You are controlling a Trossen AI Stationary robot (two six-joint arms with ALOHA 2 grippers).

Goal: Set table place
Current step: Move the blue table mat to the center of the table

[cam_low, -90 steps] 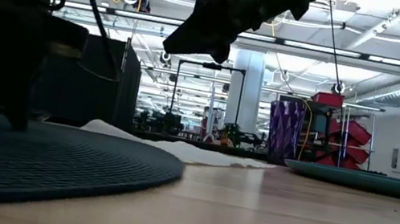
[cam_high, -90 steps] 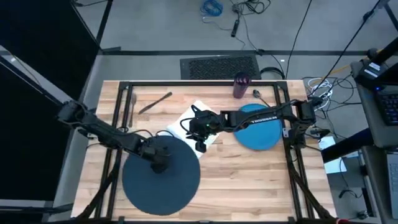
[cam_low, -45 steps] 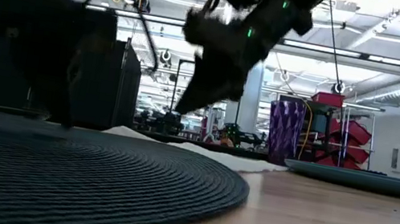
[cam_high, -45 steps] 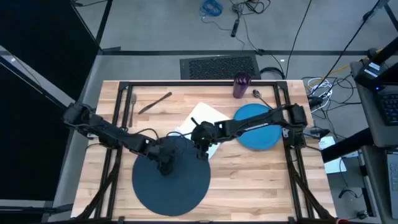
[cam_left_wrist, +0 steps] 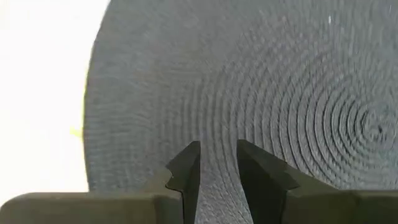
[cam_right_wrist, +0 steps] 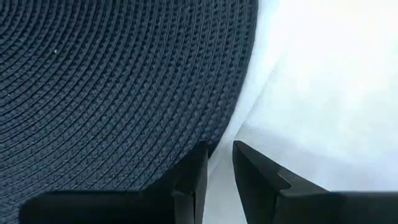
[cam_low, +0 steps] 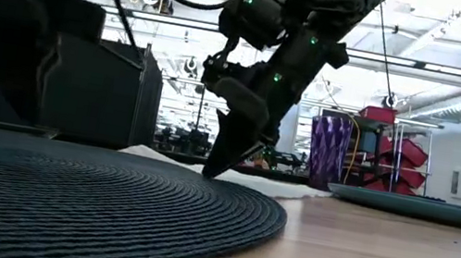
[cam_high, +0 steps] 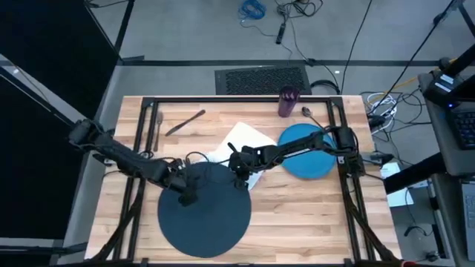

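Observation:
The large dark navy disc (cam_high: pixel 204 211) lies flat on the table's near middle, its far rim over the near corner of the white napkin (cam_high: pixel 243 141). My left gripper (cam_high: pixel 185 195) stands over the disc's left part, its fingers (cam_left_wrist: pixel 186 165) a narrow gap apart. My right gripper (cam_high: pixel 239 175) points down at the disc's far right rim (cam_right_wrist: pixel 239 106), one finger over the disc and one over the napkin, also slightly open. The blue plate (cam_high: pixel 308 152), purple cup (cam_high: pixel 288 102), fork (cam_high: pixel 158 126), knife (cam_high: pixel 185 122) and spoon (cam_high: pixel 310 114) lie farther back. My left gripper points down over the disc's woven top (cam_left_wrist: pixel 217 124), which shows through the gap; I cannot tell whether the fingertips touch it. My right gripper comes from above, slanting from the right, and its tip (cam_low: pixel 213 168) reaches down to the disc's far rim; whether it touches cannot be told.
The table's black frame rails (cam_high: pixel 141 148) run along both sides under the arms. Bare wood (cam_high: pixel 297 215) lies to the right of the disc, toward the near edge. Cables and equipment (cam_high: pixel 386 111) crowd the space beyond the right edge.
The disc has slid toward the table's right along with my left gripper and now covers the napkin's near corner. It has lain still since then. My right gripper has come down and toward the near side, to the disc's far rim. My left gripper has drawn back slightly leftward.

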